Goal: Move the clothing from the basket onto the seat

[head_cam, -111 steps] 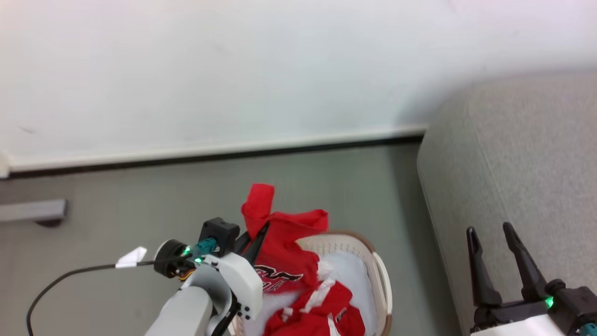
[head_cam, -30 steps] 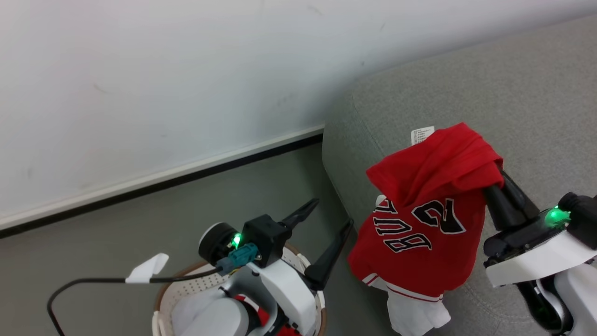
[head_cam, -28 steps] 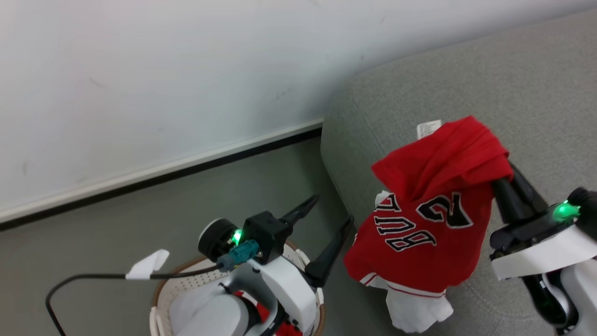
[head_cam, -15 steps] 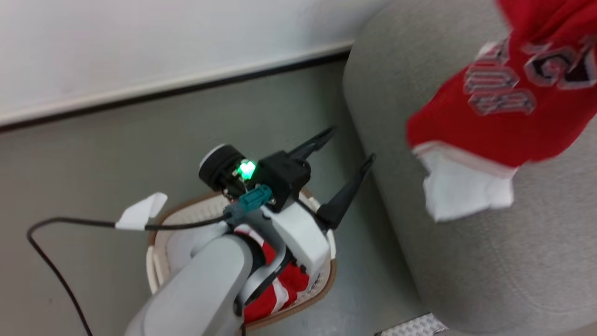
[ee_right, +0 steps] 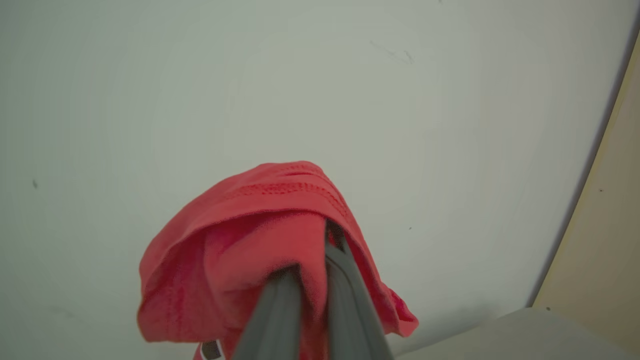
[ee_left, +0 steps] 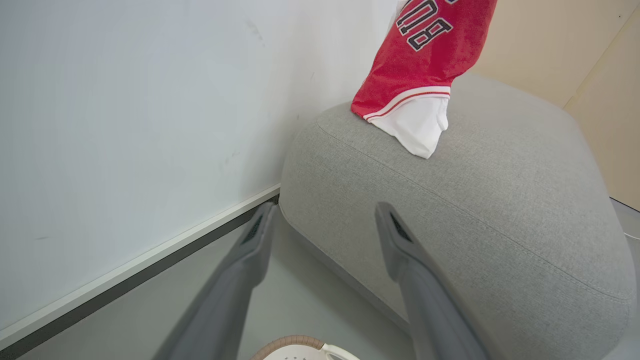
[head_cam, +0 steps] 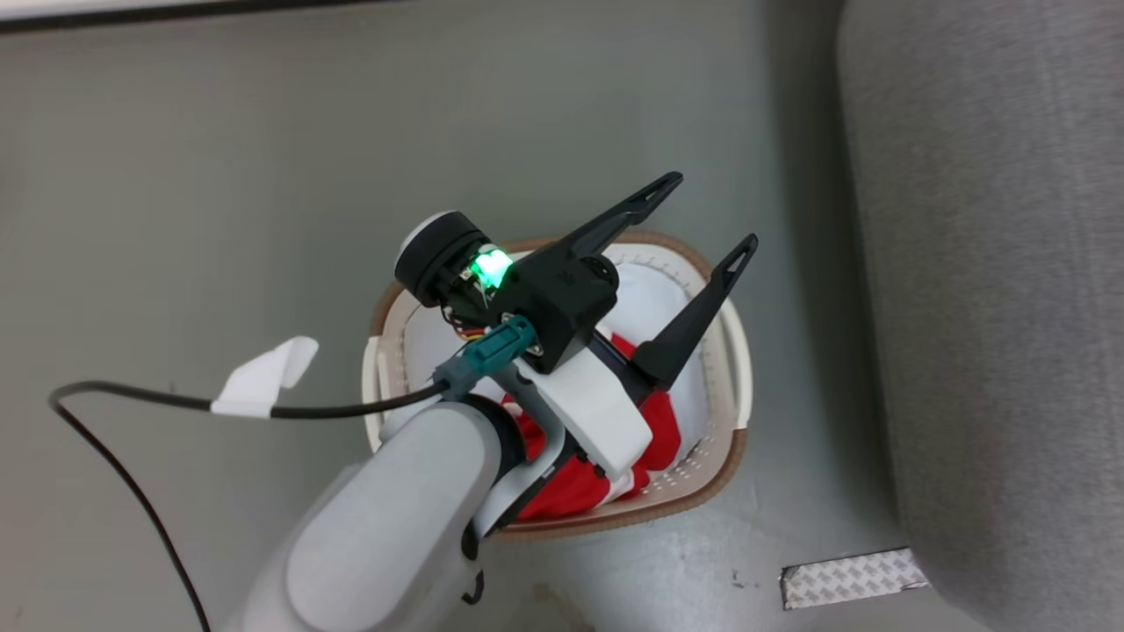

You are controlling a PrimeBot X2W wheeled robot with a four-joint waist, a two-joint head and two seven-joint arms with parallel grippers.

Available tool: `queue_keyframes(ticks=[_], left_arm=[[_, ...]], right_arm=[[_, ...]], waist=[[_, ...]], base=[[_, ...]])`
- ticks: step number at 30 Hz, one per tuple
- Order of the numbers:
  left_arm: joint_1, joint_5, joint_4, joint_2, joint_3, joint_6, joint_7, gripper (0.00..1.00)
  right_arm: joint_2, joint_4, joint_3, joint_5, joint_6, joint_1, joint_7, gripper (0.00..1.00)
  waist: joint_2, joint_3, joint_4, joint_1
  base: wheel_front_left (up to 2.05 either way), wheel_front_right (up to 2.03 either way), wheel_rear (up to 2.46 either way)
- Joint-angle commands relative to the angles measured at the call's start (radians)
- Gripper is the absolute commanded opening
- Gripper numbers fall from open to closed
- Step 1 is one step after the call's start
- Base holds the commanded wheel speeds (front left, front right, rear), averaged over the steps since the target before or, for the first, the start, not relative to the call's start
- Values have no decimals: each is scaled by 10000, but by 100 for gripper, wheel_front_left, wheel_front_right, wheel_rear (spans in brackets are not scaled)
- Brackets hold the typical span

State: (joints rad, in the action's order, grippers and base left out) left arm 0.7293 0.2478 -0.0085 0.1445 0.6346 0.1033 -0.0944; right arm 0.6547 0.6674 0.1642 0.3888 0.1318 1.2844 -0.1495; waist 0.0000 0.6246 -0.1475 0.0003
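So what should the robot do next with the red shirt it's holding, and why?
Probably open the right tool and let go. It is shut on the red jersey, whose white hem hangs right at the top of the grey seat, so releasing there should drop the jersey onto the seat.

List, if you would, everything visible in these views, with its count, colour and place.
held jersey: one, red with white trim and black lettering, hanging over the seat
clothing pile: count unclear, red and white, inside the basket
white cloth: one, pale white, at the basket's far end
basket: one, cream with a brown rim, on the floor beside the seat
seat: one, light grey, right of the basket
tape strip: one, silvery, on the floor by the seat's base
cable: one, black with a white tag, running to the left arm
left gripper: black, open, above the basket
right gripper: dark, shut on the held jersey
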Motion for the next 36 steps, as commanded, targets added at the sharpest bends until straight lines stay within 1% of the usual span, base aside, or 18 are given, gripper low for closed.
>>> queue_keyframes(ticks=[1,5,8,10,11,12,13,14,16,19,22,25,28,32,36], left_arm=[[110,-106,-27,12,-10,-46,106,100],[45,-46,-33,82,-50,-121,157,100],[-106,-3,40,183,-81,-180,136,100],[-196,41,57,234,-104,-224,100,100],[-218,73,44,262,-125,-238,87,100],[-245,88,22,293,-147,-258,68,100],[-268,107,-1,335,-165,-286,39,100],[-298,118,-22,376,-181,-304,29,100],[-360,145,-46,445,-232,-328,18,100],[-475,232,-43,480,-321,-439,115,100],[-707,376,21,550,-456,-588,261,100],[-1034,539,104,690,-650,-725,416,100],[-1470,593,230,889,-911,-940,790,100],[-2189,806,470,1021,-1242,-1239,1325,100],[-2863,1063,781,1115,-1540,-1491,1888,100]], right_arm=[[169,526,243,-332,-21,28,97,0],[119,2224,867,-1108,-21,-556,402,0],[-109,3467,1470,-1725,-21,-901,370,0],[-374,4125,1895,-2002,-21,-1129,218,0],[-540,4393,2155,-2009,-21,-1193,78,13],[-647,4595,2343,-2106,-21,-1211,-51,41],[-719,4730,2472,-2223,-21,-1220,-185,98],[-778,4881,2602,-2299,-21,-1242,-262,100],[-955,5079,2774,-2521,-21,-1377,-456,100],[-1423,5075,2752,-2643,-21,-1681,-747,100],[-1791,4798,2556,-2594,-21,-2353,-982,100],[-2293,4170,2271,-2485,-21,-3191,-1105,100],[-2830,3040,1988,-2387,-21,-4167,-1156,100],[-3538,848,1671,-2283,-21,-5777,-1158,100],[-4133,-1157,1455,-2481,-21,-7230,-1159,100]], waist=[[0,323,310,-3],[0,402,339,-3],[0,387,312,-3],[0,366,293,-3],[0,352,276,-3],[0,335,257,-3],[0,323,234,-3],[0,300,206,-3],[0,197,149,-3],[0,-61,86,-3],[0,-455,18,-3],[0,-867,-29,-3],[0,-1388,-73,-3],[0,-2111,21,-3],[0,-2882,218,-3]], base=[[0,0,0],[0,0,0],[0,0,0],[0,0,0],[0,0,0],[0,0,0],[0,0,0],[0,0,0],[0,0,0],[0,0,0],[0,0,0],[0,0,0],[0,0,0],[0,0,0],[0,0,0]])
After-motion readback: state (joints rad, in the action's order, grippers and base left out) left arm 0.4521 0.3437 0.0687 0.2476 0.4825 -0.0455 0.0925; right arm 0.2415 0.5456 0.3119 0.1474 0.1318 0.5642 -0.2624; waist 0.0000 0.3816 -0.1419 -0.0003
